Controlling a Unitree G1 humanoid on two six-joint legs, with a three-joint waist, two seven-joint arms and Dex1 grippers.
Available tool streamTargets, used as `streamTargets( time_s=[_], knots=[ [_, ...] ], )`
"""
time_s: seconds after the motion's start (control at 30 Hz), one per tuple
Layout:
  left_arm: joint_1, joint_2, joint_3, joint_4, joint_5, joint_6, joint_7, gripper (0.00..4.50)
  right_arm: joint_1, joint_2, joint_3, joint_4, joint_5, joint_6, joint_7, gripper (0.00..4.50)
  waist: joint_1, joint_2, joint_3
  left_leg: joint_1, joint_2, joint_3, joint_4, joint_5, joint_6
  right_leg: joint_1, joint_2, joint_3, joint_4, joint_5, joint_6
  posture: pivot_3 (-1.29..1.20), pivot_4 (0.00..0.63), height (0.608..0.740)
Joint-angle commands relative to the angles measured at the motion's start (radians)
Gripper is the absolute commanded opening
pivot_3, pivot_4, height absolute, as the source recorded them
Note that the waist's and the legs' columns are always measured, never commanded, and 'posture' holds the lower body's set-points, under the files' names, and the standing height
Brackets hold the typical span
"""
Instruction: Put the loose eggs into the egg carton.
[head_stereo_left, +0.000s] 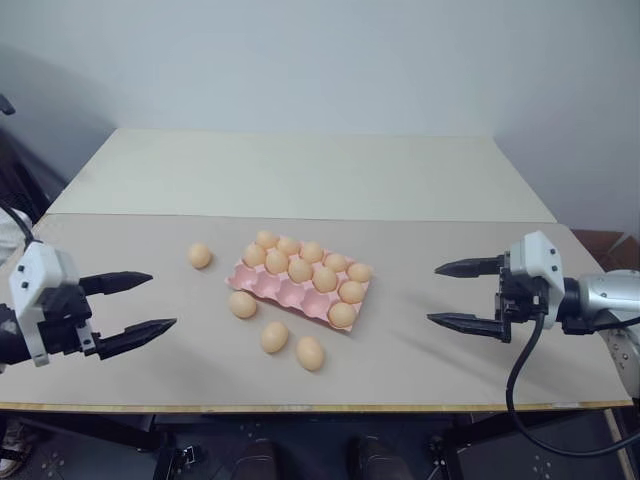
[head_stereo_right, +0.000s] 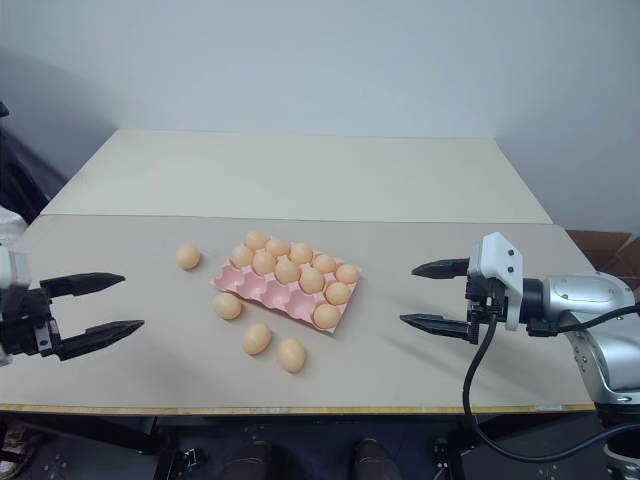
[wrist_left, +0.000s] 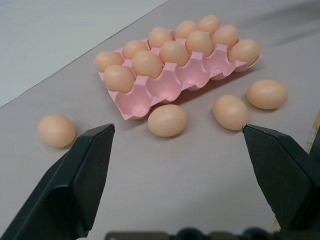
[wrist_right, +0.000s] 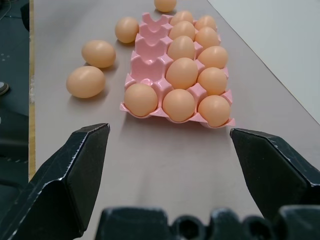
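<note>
Here, a flat grey-beige table top (head_stereo_left: 480, 370) is seen before a plain pale wall (head_stereo_left: 320, 60), with a cream panel (head_stereo_left: 300, 170) at its far edge; the flat pink moulded egg carton (head_stereo_left: 283, 291) lies mid-surface, its long axis slanted from far-left to near-right, its near row of cups mostly bare; four pale orange-tan loose eggs (head_stereo_left: 274, 336) lie apart beside it, three towards the near edge, one towards the left; the black-fingered left gripper (head_stereo_left: 140, 304) and right gripper (head_stereo_left: 455, 295) are held spread wide, empty, pointing inward.
</note>
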Motion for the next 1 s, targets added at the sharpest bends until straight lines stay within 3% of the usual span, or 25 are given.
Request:
streamTargets(
  time_s=[0.03, 0.43, 0.6, 0.8, 1.0],
  knots=[
    [-0.012, 0.016, 0.020, -0.009, 0.005, 0.003, 0.018, 4.44, -0.018, -0.005, -0.024, -0.017, 0.005, -0.021, 0.000, 4.50, 0.000, 0.000, 0.000, 0.000, 0.000, 0.000, 0.000, 0.000, 0.000, 0.000, 0.000, 0.000, 0.000, 0.000, 0.000, 0.00, 0.150, 0.740],
    [-0.003, 0.021, 0.020, -0.007, 0.002, -0.017, -0.022, 4.44, -0.010, -0.010, -0.036, -0.044, 0.026, -0.016, 0.011, 4.50, 0.000, 0.000, 0.000, 0.000, 0.000, 0.002, 0.000, 0.000, 0.000, -0.002, 0.000, 0.002, 0.001, 0.000, 0.000, 0.00, 0.150, 0.740],
    [-0.017, 0.011, -0.004, -0.029, -0.013, -0.014, -0.019, 4.44, -0.025, -0.006, 0.016, -0.105, 0.030, -0.004, 0.028, 4.50, 0.000, 0.000, 0.000, -0.001, 0.000, 0.003, 0.000, 0.000, 0.000, -0.005, 0.000, 0.005, 0.002, 0.000, 0.000, 0.00, 0.150, 0.740],
    [-0.020, 0.007, -0.028, -0.023, -0.008, -0.022, -0.027, 4.44, -0.040, 0.033, 0.142, -0.188, -0.026, -0.025, 0.008, 4.50, 0.000, 0.000, 0.000, -0.002, 0.000, 0.004, 0.000, 0.000, 0.000, -0.007, 0.001, 0.006, 0.003, 0.000, 0.000, 0.00, 0.150, 0.740],
    [-0.059, 0.017, -0.060, -0.004, -0.005, -0.026, -0.030, 4.44, -0.118, 0.162, 0.390, -0.166, -0.248, -0.148, -0.037, 4.50, -0.001, -0.001, 0.000, -0.003, 0.000, 0.006, 0.000, 0.000, 0.000, -0.010, 0.002, 0.008, 0.004, 0.000, 0.000, 0.00, 0.150, 0.740]
  ],
)
